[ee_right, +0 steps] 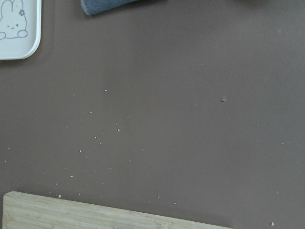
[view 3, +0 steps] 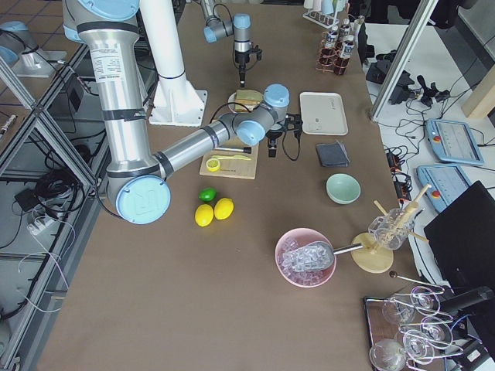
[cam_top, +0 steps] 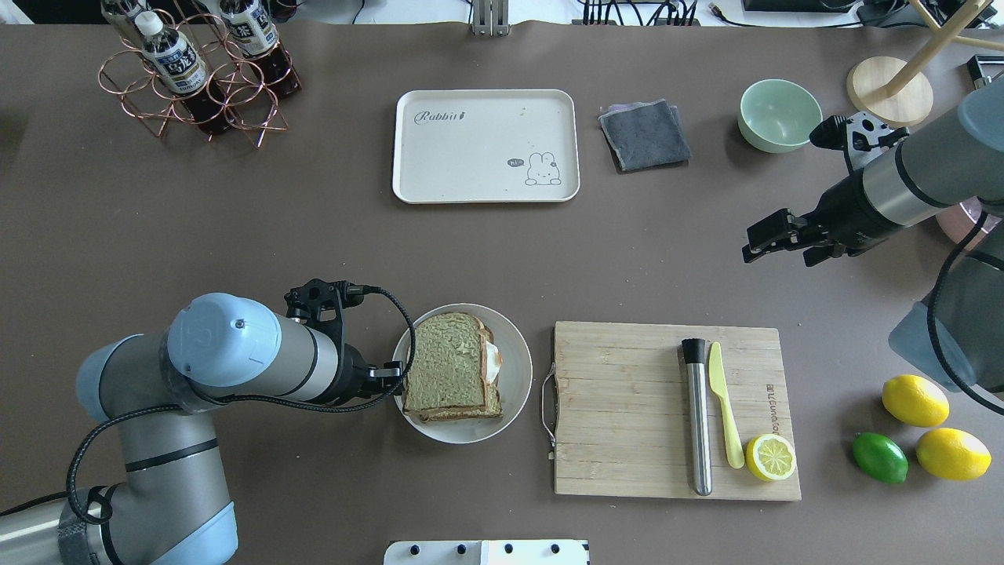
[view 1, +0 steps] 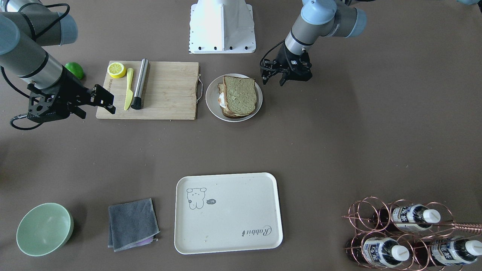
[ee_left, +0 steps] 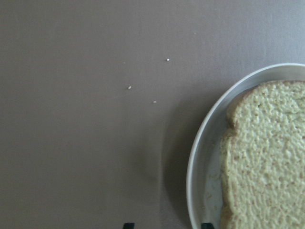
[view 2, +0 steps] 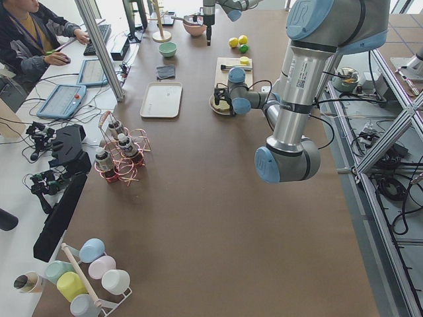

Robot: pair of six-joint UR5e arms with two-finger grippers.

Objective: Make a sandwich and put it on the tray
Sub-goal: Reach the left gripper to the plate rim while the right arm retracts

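- sandwich (cam_top: 453, 367) lies on a white plate (cam_top: 518, 375), egg edge showing, beside the cutting board (cam_top: 620, 408)
- tray (cam_top: 471, 149) well apart from it, across the surface
- left hand (cam_top: 396, 375) at the plate rim, fingers apart, gripping nothing
- right hand (cam_top: 776, 249) above bare surface, fingers apart

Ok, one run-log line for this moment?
sandwich: assembled, on white plate | tray: empty | left gripper: jaws open, beside white plate | right gripper: jaws open, holding nothing
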